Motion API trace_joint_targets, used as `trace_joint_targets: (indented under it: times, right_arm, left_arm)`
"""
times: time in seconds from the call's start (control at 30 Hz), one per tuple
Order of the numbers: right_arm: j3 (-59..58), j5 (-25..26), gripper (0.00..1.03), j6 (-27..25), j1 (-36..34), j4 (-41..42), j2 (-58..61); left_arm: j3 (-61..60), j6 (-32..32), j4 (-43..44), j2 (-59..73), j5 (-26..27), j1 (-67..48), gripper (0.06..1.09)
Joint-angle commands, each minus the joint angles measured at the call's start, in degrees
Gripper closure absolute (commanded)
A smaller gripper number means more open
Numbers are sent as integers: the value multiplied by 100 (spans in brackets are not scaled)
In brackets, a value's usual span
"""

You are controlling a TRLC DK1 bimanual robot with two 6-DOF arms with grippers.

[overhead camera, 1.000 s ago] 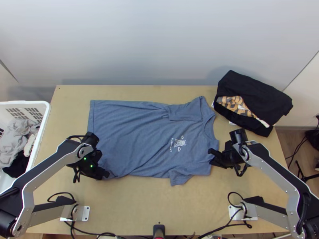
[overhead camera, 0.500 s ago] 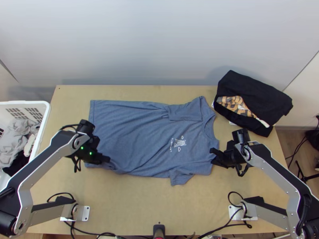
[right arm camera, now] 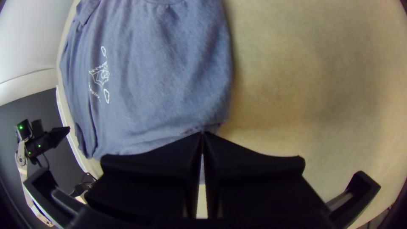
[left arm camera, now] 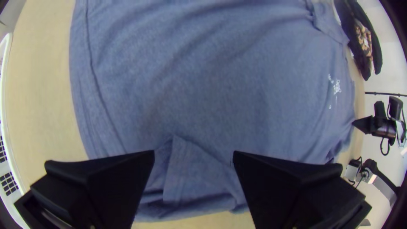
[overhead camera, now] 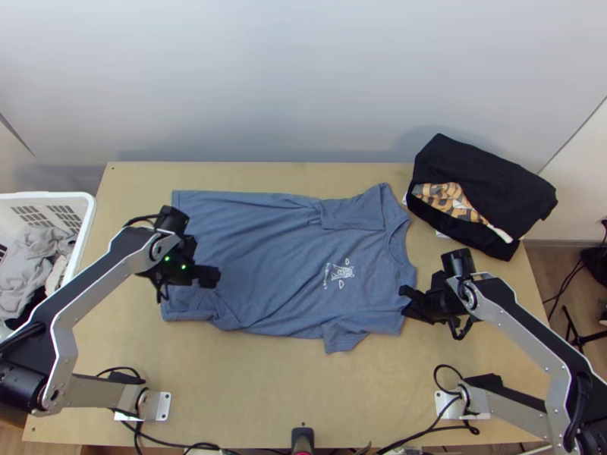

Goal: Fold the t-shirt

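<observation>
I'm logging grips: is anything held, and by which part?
The right pincer holds the t-shirt by its shoulder edge, beside the collar; the left pincer holds nothing.

silver-grey, angular metal left arm (overhead camera: 64,341) at lower left, matching right arm (overhead camera: 558,371) at lower right, small screws dotting their plates, chunky black joints (overhead camera: 21,388), thin looping black cables (overhead camera: 139,219), green light (overhead camera: 167,258) near a broad, matte-black left gripper (overhead camera: 218,276), similarly black right gripper (overhead camera: 403,300)

Left gripper, wide flat black fingers (overhead camera: 208,277), moved away from table's near edge, now above blue-grey fabric t-shirt (overhead camera: 265,250); shirt's near hem corner shifted farther in, folded inward.
</observation>
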Motion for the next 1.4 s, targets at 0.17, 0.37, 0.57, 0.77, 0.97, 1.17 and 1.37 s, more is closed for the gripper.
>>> trace_joint_targets:
  times: [0.17,0.37,0.57,0.77,0.97,1.17,1.37]
  right_arm:
    - [-201,-1,100,8,-27,20,-209]
    - [-253,-1,100,43,-27,108,-209]
    - [-209,-1,100,60,8,170,-174]
    - [-227,-1,100,60,17,170,-227]
    - [-253,8,100,60,8,161,-288]
    - [-183,8,100,87,17,161,-271]
    - [-165,8,100,95,-1,161,-271]
  left_arm:
    - [453,525,-863,-105,-47,465,11]
    - [224,1052,-1725,-175,32,1159,50]
    - [-198,920,-1663,71,305,1335,77]
    - [-400,894,-1312,203,296,1335,77]
    - [-417,1008,-1549,185,296,1282,77]
    - [-514,1070,-1742,88,305,1080,77]
    - [-532,1070,-1883,-61,314,729,76]
